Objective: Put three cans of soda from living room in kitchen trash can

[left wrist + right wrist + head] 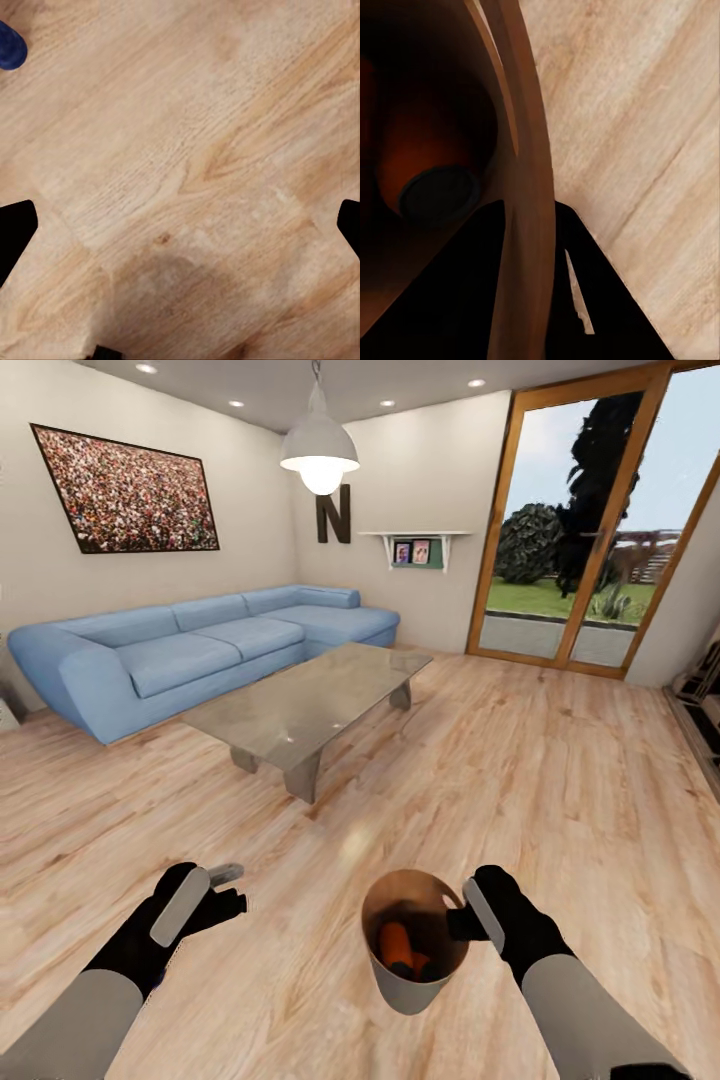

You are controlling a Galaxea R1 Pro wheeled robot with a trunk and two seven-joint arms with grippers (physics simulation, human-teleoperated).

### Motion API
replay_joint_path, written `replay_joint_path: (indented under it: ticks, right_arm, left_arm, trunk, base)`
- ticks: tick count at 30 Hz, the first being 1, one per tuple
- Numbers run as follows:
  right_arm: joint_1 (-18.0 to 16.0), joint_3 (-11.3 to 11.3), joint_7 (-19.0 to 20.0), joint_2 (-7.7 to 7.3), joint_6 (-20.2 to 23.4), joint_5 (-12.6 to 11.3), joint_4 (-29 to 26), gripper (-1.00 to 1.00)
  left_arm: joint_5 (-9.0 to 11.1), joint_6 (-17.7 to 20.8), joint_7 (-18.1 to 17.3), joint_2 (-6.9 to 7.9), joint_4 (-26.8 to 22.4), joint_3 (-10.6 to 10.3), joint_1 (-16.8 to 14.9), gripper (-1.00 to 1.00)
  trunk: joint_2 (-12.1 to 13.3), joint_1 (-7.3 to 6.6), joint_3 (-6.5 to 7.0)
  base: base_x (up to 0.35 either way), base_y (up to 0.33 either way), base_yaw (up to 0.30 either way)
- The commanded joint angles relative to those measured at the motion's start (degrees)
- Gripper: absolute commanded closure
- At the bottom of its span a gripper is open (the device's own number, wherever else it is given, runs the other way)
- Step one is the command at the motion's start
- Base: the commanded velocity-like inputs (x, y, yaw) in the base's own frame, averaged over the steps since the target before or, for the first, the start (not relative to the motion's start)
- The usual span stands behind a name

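Note:
I hold the tash can, a tapered brown-tan bin, just above the wood floor of the living room, low in the head view. My right gripper is shut on its right rim. An orange can of soda lies inside it, with darker shapes beside it that I cannot make out. In the right wrist view the tash can rim runs between my gripper's fingers, and a can of soda shows deep in the shadow. My left gripper hangs open and empty over bare floor, as does the same gripper in its wrist view.
A glass coffee table stands ahead, with the long blue sofa behind it at the left wall. Tall glass doors are at the back right, dark shelving at the right edge. Open wood floor lies between me and the table.

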Motion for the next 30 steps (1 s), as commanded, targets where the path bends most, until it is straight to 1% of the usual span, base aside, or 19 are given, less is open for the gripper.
replay_joint_path:
  ticks: [1, 12, 22, 30]
  right_arm:
    - [-0.06, -0.04, 0.33, 0.02, 0.00, -0.76, 0.03, 1.00]
    - [-0.16, 0.29, 0.16, 0.44, 0.00, -0.71, -0.07, 1.00]
    - [-0.16, 0.48, 0.05, 0.53, 0.00, -0.70, -0.25, 1.00]
    - [-0.16, 0.60, 0.04, 0.57, 0.00, -0.70, -0.27, 1.00]
  left_arm:
    - [0.00, 0.03, -0.04, 0.04, 0.06, -0.01, -0.07, -1.00]
    - [0.06, 0.13, -0.26, -0.30, 0.28, -0.23, -0.40, -1.00]
    - [0.08, 0.15, -0.24, -0.40, 0.28, -0.30, -0.41, -1.00]
    - [0.06, 0.14, -0.26, -0.43, 0.30, -0.54, -0.41, -1.00]
  trunk:
    - [0.00, 0.00, 0.01]
    - [0.00, 0.00, 0.01]
    - [0.00, 0.00, 0.01]
    - [0.00, 0.00, 0.01]
  base:
    - [0.002, 0.330, 0.000]
    - [0.012, 0.345, 0.001]
    - [0.103, 0.350, 0.062]
    - [0.112, 0.350, 0.017]
